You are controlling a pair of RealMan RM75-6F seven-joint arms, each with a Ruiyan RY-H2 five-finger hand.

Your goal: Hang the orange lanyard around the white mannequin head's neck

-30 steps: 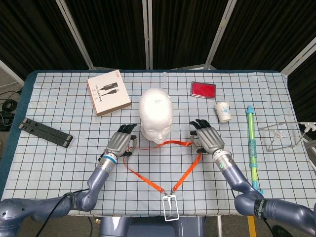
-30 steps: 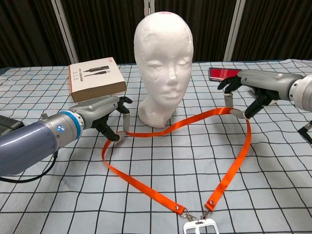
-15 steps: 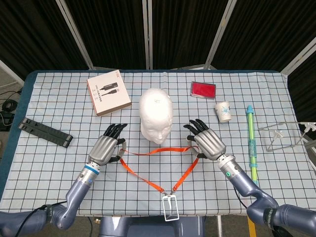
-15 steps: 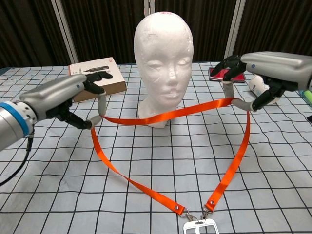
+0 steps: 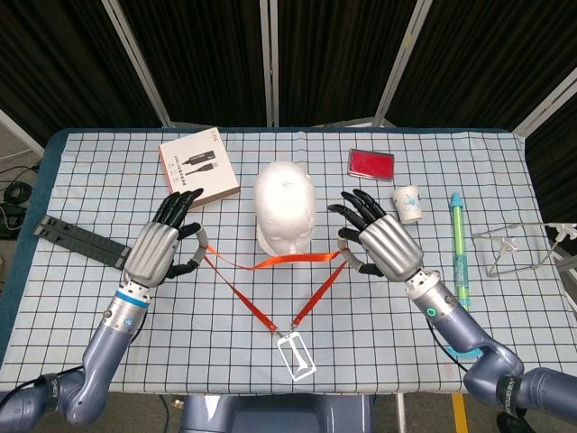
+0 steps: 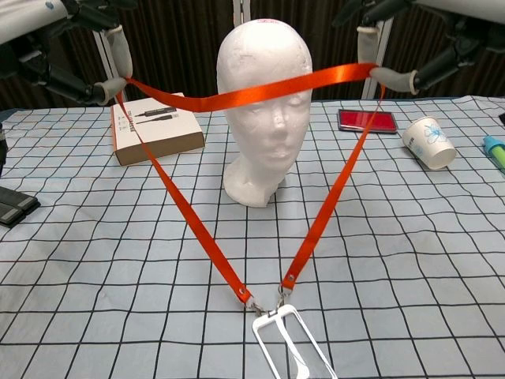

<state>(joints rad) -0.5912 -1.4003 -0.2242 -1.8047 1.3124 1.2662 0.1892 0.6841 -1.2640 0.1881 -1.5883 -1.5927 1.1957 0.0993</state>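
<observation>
The white mannequin head [image 5: 285,211] [image 6: 267,110] stands upright at the table's middle. My left hand [image 5: 165,249] [image 6: 75,39] pinches the orange lanyard [image 5: 285,262] [image 6: 237,96] on its left side, and my right hand [image 5: 379,245] [image 6: 410,39] pinches it on the right. Both hands are raised, and the strap is stretched taut between them across the front of the head at forehead height. From each hand a strap runs down to the clear badge holder [image 5: 294,355] [image 6: 293,347], which hangs tilted near the table's front.
A brown box [image 5: 198,170] [image 6: 156,130] lies behind my left hand. A red case [image 5: 370,163], a paper cup [image 5: 408,203] [image 6: 429,143] and a green-blue pen [image 5: 458,253] are on the right. A black stand [image 5: 83,243] lies far left, a clear frame [image 5: 514,250] far right.
Both hands have risen from table level and spread apart. The lanyard's top span went from the neck base up to forehead height, and the badge holder lifted and swung back.
</observation>
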